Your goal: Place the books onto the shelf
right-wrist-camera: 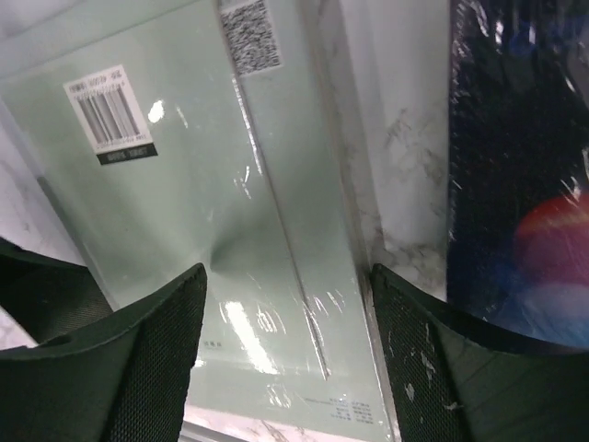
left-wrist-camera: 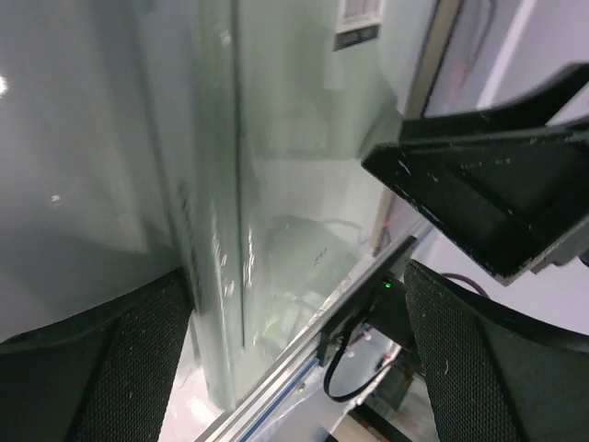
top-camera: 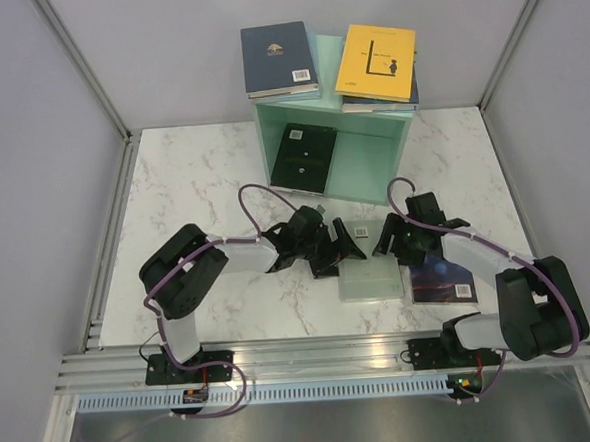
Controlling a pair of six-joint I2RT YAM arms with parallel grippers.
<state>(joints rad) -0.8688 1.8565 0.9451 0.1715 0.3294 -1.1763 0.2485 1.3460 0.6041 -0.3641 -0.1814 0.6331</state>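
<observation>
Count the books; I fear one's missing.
7: navy book and yellow book atop the shelf, another book under each, black book inside, pale green book and dark galaxy book on the table. Stacks may hide more.

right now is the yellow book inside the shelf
No, the yellow book lies on top of the shelf; only a black book sits inside.

Top camera looks down from the near edge over the whole surface [top-camera: 203, 187]; both wrist cameras look close onto the same green book [right-wrist-camera: 230, 230].
</observation>
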